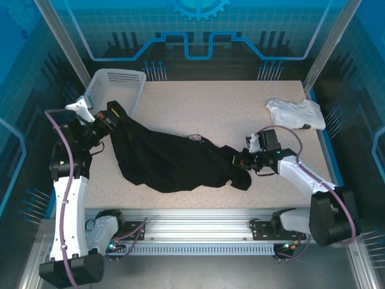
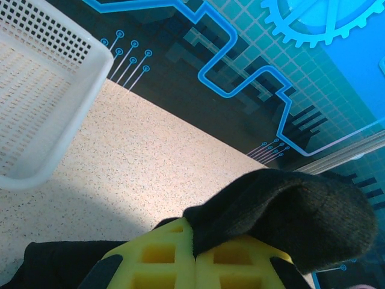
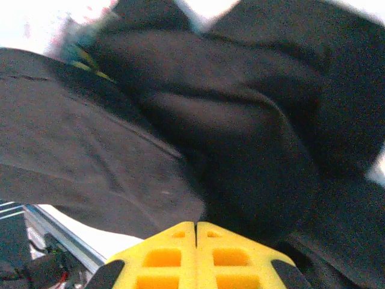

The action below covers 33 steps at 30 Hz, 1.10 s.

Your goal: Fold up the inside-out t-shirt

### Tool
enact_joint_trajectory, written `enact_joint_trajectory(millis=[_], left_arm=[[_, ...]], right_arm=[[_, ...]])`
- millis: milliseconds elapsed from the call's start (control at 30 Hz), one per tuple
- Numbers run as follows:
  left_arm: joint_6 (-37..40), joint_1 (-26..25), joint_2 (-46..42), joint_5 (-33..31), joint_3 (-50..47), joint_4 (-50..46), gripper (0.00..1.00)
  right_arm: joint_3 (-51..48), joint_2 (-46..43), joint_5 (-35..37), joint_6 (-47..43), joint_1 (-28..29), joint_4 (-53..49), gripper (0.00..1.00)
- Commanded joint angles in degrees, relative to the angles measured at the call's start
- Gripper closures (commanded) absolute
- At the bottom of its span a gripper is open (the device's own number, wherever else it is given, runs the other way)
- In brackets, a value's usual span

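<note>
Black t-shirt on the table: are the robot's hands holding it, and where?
Yes. The left gripper pinches a bunched fold at the left end of the soft black cloth t-shirt; the right gripper is shut on its right end.

Looks like a robotics lab test cell to me: a speckled table (image 1: 240, 114) boxed in by blue panels (image 1: 271, 18) printed with circuit traces and a gear, metal frame posts (image 1: 60, 39), and cabled robot arms (image 1: 66, 198) bolted to an aluminium rail (image 1: 198, 227) along the table's near edge.
</note>
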Motion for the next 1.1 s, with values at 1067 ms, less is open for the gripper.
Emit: enact_joint_trajectory(millis=[1067], left_arm=[[1.5,2.9,-2.4,3.2,-4.3,0.9,1.0]], right_arm=[[-10.9,-9.5,4.9,-10.9,1.3,1.3,0.76]])
